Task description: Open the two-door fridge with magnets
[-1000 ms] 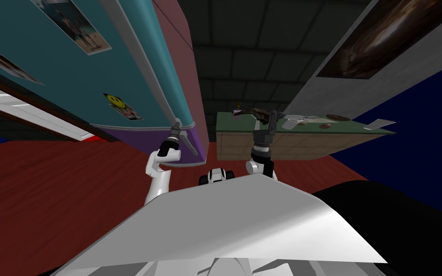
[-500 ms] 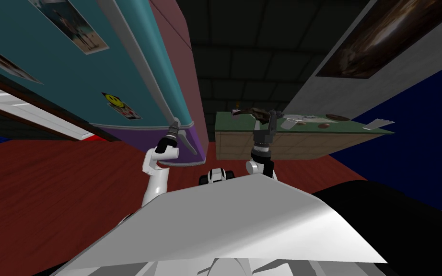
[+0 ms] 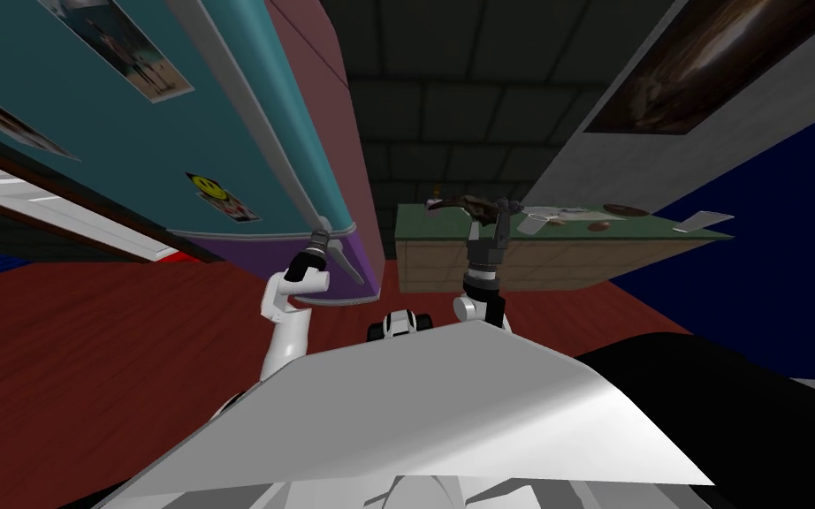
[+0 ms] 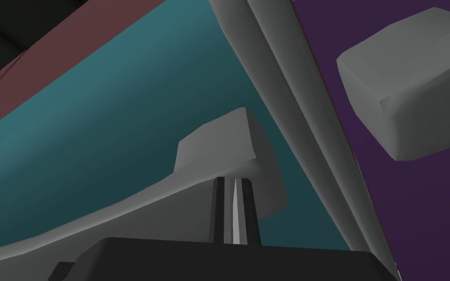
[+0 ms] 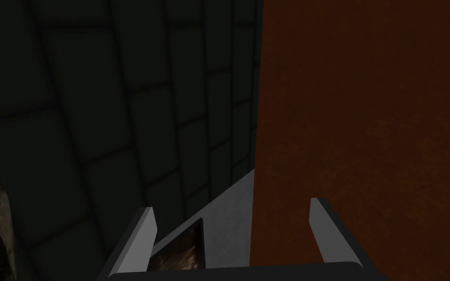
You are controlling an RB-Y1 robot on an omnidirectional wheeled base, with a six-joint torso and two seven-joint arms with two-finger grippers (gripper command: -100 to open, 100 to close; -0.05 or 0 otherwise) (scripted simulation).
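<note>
Now — left hand (image 4: pixel 233 180) clenched at handle (image 4: pixel 219 141) of teal fridge door (image 4: pixel 97 146), right hand (image 5: pixel 231 205) released.

My head view is evenly lit, teal fridge door (image 3: pixel 132 141) bright at upper left, corners splayed. My right wrist view is dim, tiled wall (image 5: pixel 97 122) nearly black.

upper door (image 3: pixel 158 150): teal | lower door (image 3: pixel 238 250): purple | fridge side (image 3: pixel 317 71): maroon | handle (image 4: pixel 273 73): plain grey | magnet (image 3: pixel 209 186), 10 o'clock: yellow smiley | floor (image 3: pixel 87 353): red-brown wood grain | counter (image 3: pixel 538 265), 2 o'clock: green top, tan tiled front | back wall (image 3: pixel 459 115): dark grid.
</note>
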